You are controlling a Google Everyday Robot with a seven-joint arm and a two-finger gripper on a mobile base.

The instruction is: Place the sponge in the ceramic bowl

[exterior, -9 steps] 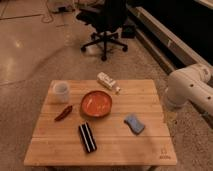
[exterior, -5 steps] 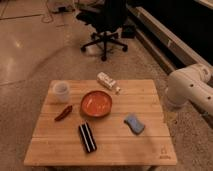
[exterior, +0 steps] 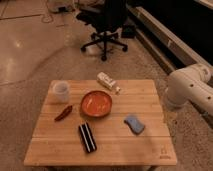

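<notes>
The small light-blue soft sponge (exterior: 134,124) lay right of centre on the pale wooden table (exterior: 130,150), apart from the round orange-red ceramic bowl (exterior: 96,103) to its upper left. Bare wood ran between them and out to the right edge. The white robot arm (exterior: 187,90) hung past that edge at mid-right, its gripper out of sight. Nothing had shifted from a moment before.

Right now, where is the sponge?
In the camera view the sponge lies right of the ceramic bowl, apart from it, on the right half of the wooden table. The gripper is out of view; only the white arm shows at right.
</notes>
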